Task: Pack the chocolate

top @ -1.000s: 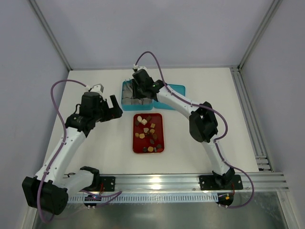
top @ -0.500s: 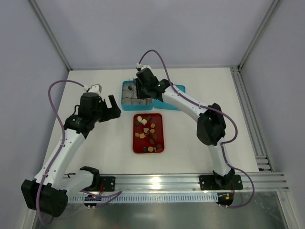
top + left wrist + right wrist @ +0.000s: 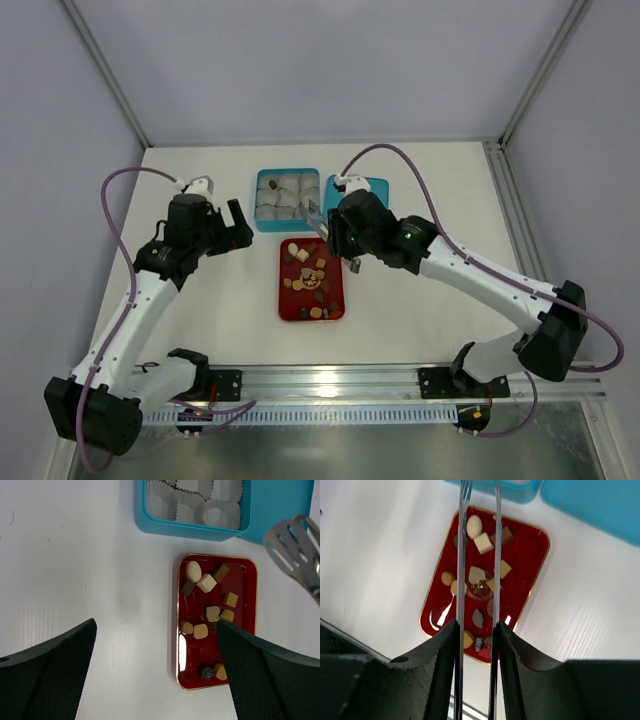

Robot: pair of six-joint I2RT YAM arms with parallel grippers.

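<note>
Evidently the right arm has finished a trip. A second ago it reached far over the teal box (image 3: pixel 258 203); now it has swung back toward the near side, and the right tool (image 3: pixel 476 627) hangs above the red tray (image 3: pixel 282 300). That tool is clenched on a pair of metal tongs (image 3: pixel 461 555), whose two blades run forward over the tray in the wrist view. Nothing shows between the slotted ends, so the tongs look empty.

The left tool (image 3: pixel 156 625) has barely shifted. Its jaws stand fully spread with nothing in them, above the bare white surface (image 3: pixel 75 555) to the left of the tray.

The chocolates (image 3: pixel 310 275) lie loose in the tray, a scatter of cream, tan and dark brown pieces. The box sits just beyond the tray, with its lid (image 3: pixel 378 186) beside it. The paper cups (image 3: pixel 190 510) seen from the left wrist are empty. From overhead, a dark speck sits in the far-left cup; it may be one packed piece, but it is too small to be sure.

I judge that this return marks the start of another pick. The packing looks barely begun: nearly all the sweets remain in the tray, and most cups wait unfilled. Next the tongs need to come down around one small piece without nudging its neighbours.
</note>
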